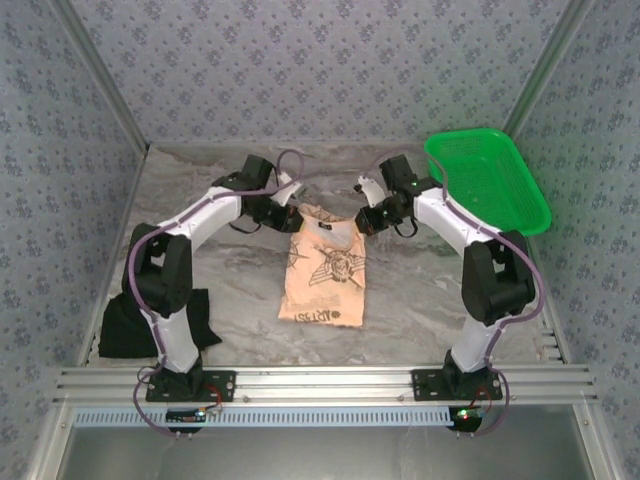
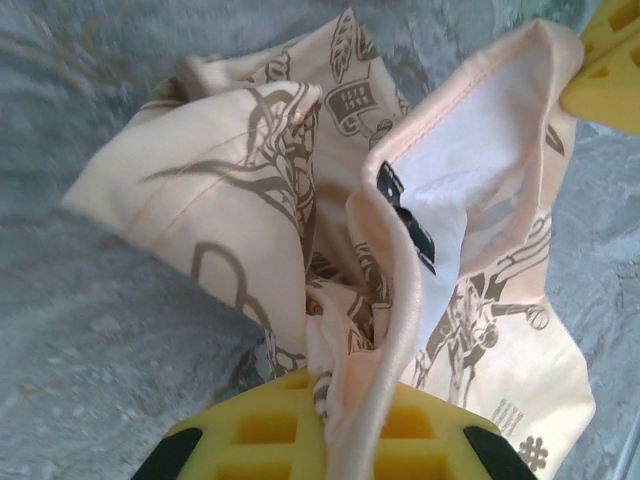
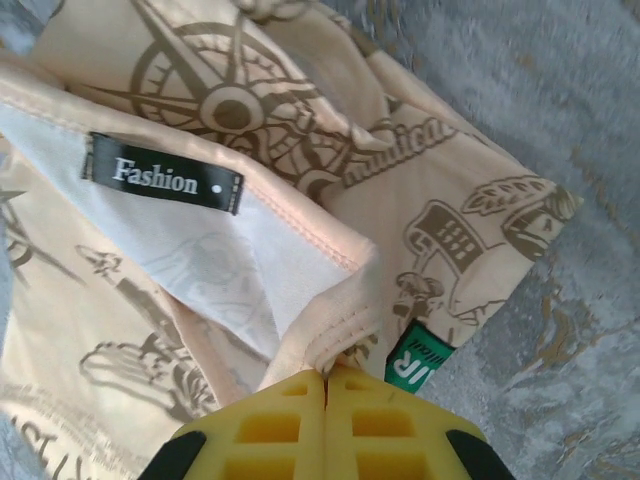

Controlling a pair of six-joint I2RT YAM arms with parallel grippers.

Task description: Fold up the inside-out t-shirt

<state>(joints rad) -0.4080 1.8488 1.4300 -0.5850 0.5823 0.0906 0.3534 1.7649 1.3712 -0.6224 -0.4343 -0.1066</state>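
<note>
Top view: the inside-out t-shirt (image 1: 325, 270) is held up by its collar end, its long axis running twelve to six, collar (image 1: 322, 213) at twelve. The left claw (image 1: 288, 214) and right claw (image 1: 368, 218) are flanking the collar, probably for folding.

Left wrist: the left claw is clamping the collar's rim.

Right wrist: the right claw is pinching the collar beside a green tag (image 3: 415, 370).

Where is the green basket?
In the top view, the green basket sits far right, just behind the right arm and right of the peach t-shirt.
</note>
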